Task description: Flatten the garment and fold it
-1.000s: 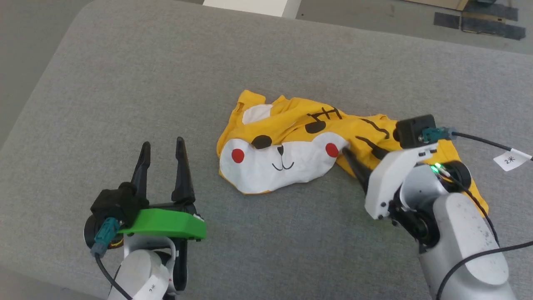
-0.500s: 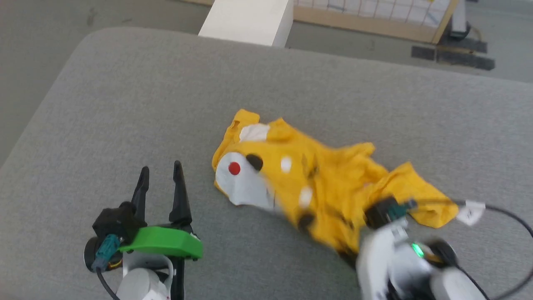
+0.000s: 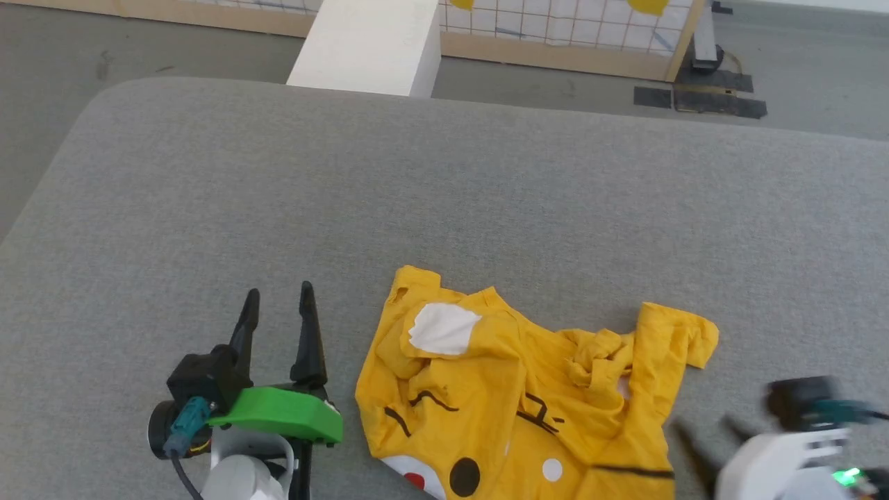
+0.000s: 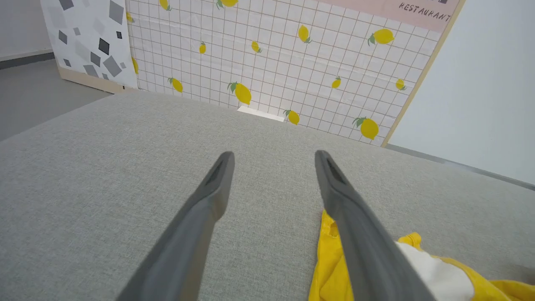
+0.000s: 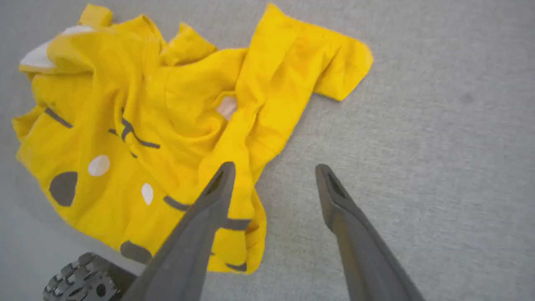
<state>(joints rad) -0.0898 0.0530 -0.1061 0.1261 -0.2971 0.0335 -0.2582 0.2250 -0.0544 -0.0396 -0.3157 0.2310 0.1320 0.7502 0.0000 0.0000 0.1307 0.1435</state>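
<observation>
The garment (image 3: 514,396) is a bright yellow T-shirt lying crumpled near the table's front edge, with black stripes, white patches and a red dot showing on it. One sleeve (image 3: 677,333) sticks out to the right. My left gripper (image 3: 278,295) rests open just left of the shirt, which shows past its right finger as a yellow edge (image 4: 328,259). My right gripper (image 3: 705,430) is blurred at the lower right. In its wrist view the right gripper (image 5: 276,168) stands open and holds nothing, its left finger (image 5: 209,209) over the garment's (image 5: 167,125) near hem.
The grey padded table (image 3: 444,194) stretches wide beyond the shirt. A white block (image 3: 368,45) stands past its far edge, before a lemon-print tiled panel (image 3: 555,28). Black mats (image 3: 701,97) lie on the floor. A toothed grey wheel (image 5: 79,280) shows below the table's near edge.
The right gripper has dragged the shirt toward the near edge and now stands open off it. The head camera has shifted. The left gripper has moved a little to the right.
</observation>
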